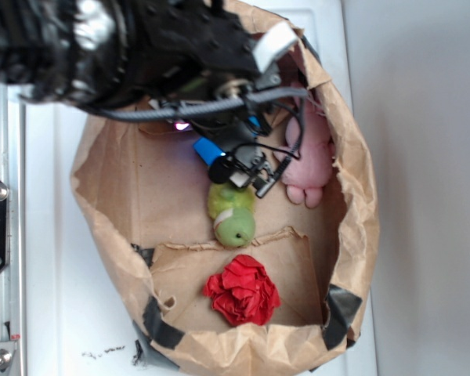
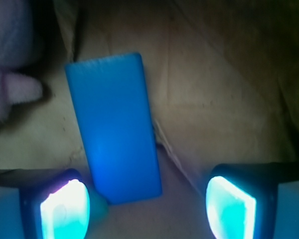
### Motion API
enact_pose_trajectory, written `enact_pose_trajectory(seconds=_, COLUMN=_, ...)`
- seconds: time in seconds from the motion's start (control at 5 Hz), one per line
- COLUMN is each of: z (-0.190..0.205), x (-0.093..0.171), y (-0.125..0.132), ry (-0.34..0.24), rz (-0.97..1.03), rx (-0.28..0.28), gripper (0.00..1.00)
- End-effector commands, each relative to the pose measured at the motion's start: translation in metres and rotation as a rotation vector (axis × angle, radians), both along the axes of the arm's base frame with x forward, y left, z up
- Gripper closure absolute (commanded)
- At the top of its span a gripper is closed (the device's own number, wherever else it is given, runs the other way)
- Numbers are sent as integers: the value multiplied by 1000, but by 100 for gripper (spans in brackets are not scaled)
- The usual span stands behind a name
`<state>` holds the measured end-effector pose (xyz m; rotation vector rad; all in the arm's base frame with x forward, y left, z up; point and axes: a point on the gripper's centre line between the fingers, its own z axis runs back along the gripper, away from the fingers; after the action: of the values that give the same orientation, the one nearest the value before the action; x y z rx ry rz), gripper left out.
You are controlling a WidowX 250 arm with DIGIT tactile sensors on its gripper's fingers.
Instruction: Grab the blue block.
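The blue block (image 2: pixel 116 127) lies flat on the brown paper floor of the bag, a smooth bright slab running away from me. Its near end reaches between my gripper (image 2: pixel 147 206) fingers, close to the left pad (image 2: pixel 65 209) and well clear of the right pad (image 2: pixel 229 206). The jaws stand wide apart, open, holding nothing. In the exterior view only a small corner of the blue block (image 1: pixel 207 150) shows beside my gripper (image 1: pixel 247 174), which hangs low inside the bag above it.
The paper bag's walls (image 1: pixel 360 196) ring the working area. A pink plush toy (image 1: pixel 313 157) lies at the far side, a green plush toy (image 1: pixel 232 215) just beside the gripper, and a crumpled red paper ball (image 1: pixel 243 290) in the lower part.
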<state>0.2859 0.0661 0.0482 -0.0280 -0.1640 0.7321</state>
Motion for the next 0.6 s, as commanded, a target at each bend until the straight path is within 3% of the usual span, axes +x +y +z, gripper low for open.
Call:
enact_pose_trajectory(seconds=0.0, z=16, x=7, y=2, ry=-42, rz=-17, rx=10, gripper=0)
enact_pose_trajectory(seconds=0.2, z=22, x=16, y=7, ry=-87, rz=-34, rx=-13, gripper=0)
enact_pose_trajectory(seconds=0.4, z=16, x=32, y=9, ry=-105, rz=-21, rx=10, gripper=0)
